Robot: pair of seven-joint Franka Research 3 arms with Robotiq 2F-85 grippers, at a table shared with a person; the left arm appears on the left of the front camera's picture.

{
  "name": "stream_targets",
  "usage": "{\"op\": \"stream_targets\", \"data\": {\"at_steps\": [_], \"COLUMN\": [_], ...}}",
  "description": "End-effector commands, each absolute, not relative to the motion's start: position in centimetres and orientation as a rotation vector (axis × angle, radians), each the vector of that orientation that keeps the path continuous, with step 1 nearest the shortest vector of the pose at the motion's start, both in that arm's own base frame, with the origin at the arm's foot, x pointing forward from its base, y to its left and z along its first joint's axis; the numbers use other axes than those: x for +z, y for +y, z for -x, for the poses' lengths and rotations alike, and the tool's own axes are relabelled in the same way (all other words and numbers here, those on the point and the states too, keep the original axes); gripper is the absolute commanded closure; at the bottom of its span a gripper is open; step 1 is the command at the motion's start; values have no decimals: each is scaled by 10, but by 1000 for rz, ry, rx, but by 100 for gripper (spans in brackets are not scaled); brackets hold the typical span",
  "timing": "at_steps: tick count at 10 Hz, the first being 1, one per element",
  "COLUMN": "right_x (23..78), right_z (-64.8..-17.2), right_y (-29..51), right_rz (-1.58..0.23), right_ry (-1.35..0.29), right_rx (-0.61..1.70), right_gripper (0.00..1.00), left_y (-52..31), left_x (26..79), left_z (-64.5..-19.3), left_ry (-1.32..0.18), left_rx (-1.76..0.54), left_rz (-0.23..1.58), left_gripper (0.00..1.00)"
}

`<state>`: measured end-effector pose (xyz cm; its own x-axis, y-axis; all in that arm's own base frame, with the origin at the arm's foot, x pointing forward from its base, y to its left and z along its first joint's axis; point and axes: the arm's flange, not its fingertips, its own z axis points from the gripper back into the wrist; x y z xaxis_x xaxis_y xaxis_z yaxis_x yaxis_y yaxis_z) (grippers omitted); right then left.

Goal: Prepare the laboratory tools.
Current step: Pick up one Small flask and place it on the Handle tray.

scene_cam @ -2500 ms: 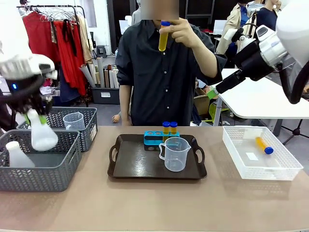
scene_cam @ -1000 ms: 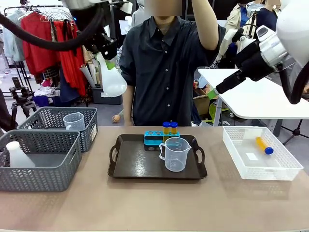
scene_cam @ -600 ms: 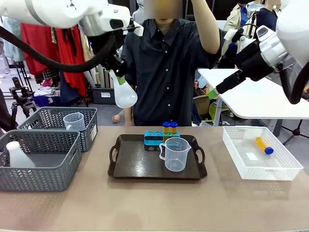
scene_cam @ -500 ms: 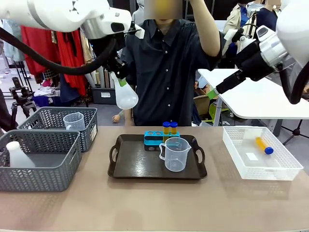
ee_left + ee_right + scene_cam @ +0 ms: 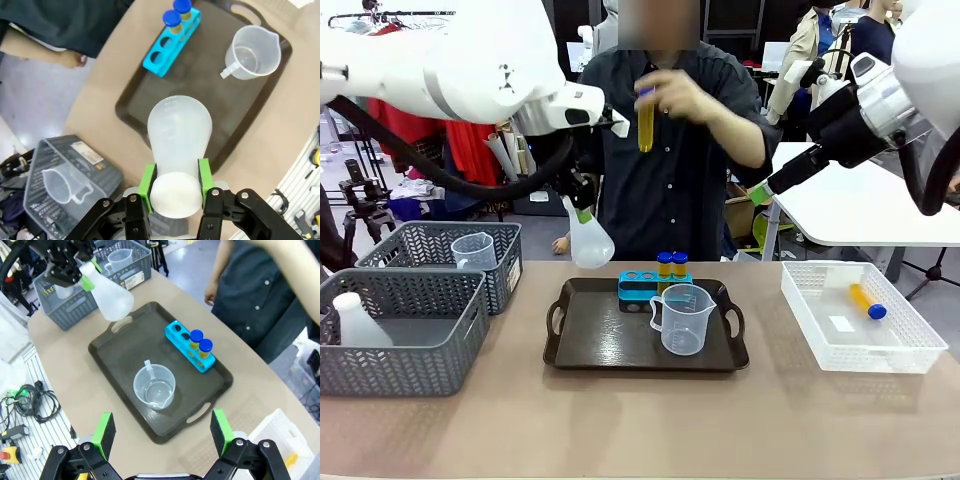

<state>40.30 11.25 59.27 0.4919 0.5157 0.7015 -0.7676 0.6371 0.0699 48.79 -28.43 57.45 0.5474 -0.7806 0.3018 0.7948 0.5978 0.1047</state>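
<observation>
The left tool [image 5: 175, 181] grips the neck of the translucent white conical flask [image 5: 179, 130], whose wide rounded base points away from it, over the dark tray [image 5: 205, 85]. The right tool [image 5: 162, 431] gapes empty.

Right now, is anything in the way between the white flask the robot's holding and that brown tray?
Nothing visible. The left gripper holds the flask over the tray's bare left end; the blue rack and the beaker stand further right.
</observation>
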Motion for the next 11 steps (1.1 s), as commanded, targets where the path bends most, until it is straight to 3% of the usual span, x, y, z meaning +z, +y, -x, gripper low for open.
{"op": "stream_targets", "data": {"at_steps": [1,5,11], "right_x": [594,594,594], "right_z": [-403,-403,-403], "right_y": [113,113,113], "right_rz": [-413,-413,-413], "right_ry": [-699,-699,-699], "right_rx": [804,804,804], "right_gripper": [0,0,0], "left_y": [-277,-283,-257], "left_x": [561,521,530], "left_z": [-489,-495,-494], "left_ry": [-316,-236,-267], "left_rx": [-954,-966,-887], "left_rz": [102,155,158], "left_gripper": [100,100,100]}}
